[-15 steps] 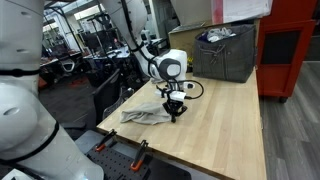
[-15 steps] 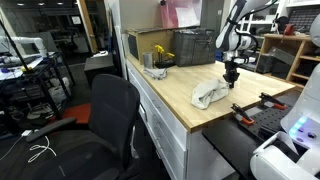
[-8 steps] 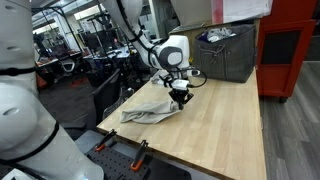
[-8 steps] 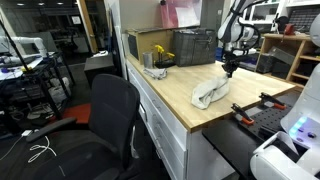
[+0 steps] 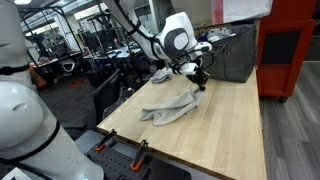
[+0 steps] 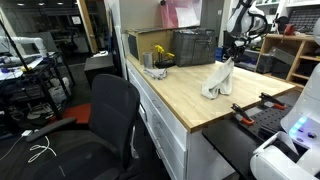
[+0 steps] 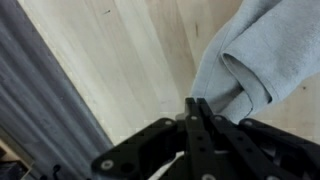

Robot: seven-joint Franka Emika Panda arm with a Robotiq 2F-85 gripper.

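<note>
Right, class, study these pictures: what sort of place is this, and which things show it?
Probably a robotics lab or workshop: a robot arm holding a grey cloth over a wooden workbench, racks of equipment behind, and an office chair alongside.

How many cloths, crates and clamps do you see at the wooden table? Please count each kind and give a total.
Grey cloths, one held at one end by the gripper: 2
Dark crate at the far end: 1
Clamps with orange handles at the near edge: 2
Total: 5
</note>
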